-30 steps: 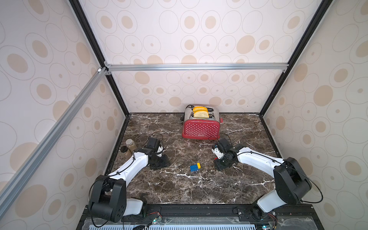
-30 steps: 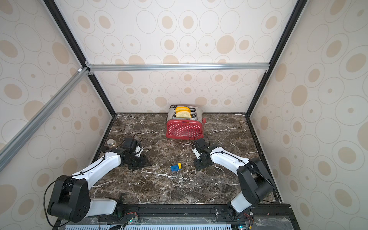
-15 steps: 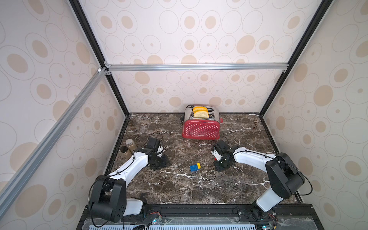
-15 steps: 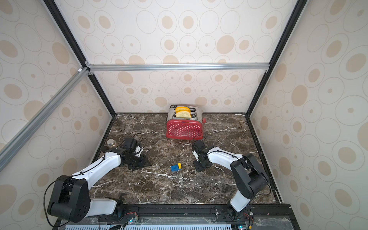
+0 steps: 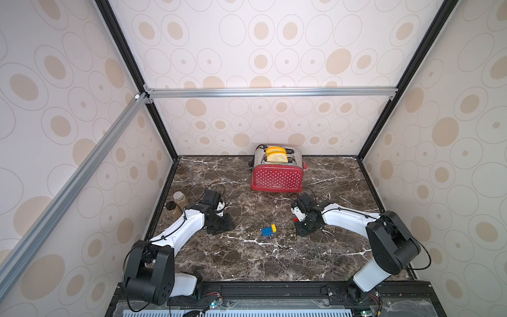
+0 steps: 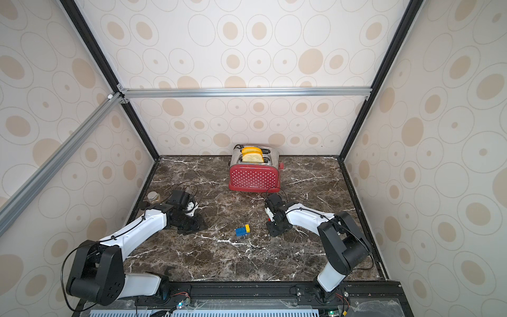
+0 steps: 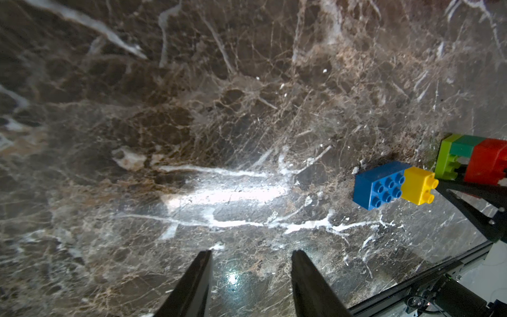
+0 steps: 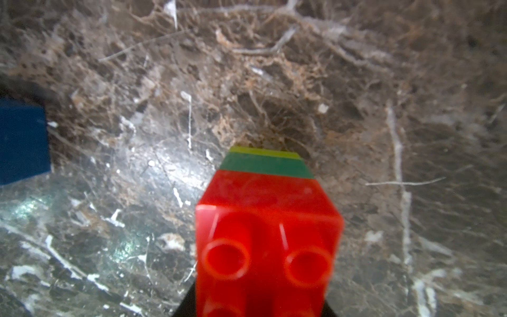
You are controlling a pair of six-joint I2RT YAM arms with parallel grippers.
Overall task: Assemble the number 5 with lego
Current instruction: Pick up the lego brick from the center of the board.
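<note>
Lying between the 2 arms in both top views, the blue brick point(image 5: 265, 232) and yellow brick point(image 5: 273, 227) form 1 joined pair on the marble table point(image 5: 247, 260). Its yellow end points toward the right gripper point(image 5: 303, 225), the nearer one, where a speck of the red brick point(image 5: 295, 219) shows. The left gripper point(image 5: 219, 223) sits at centre left, well apart.

Left wrist view: the left gripper's jaws stand about half open and empty at bottom centre. At the right edge the pair lies on its side, yellow studs facing the lime-green brick point(image 7: 447, 162), just beside it but apart. The dark-green brick point(image 7: 463, 146) and red follow in line.

Right wrist view: red fills the lower centre between the jaws, which clamp it. Blue sits at the left edge, so the joining move probably runs that way.
</note>
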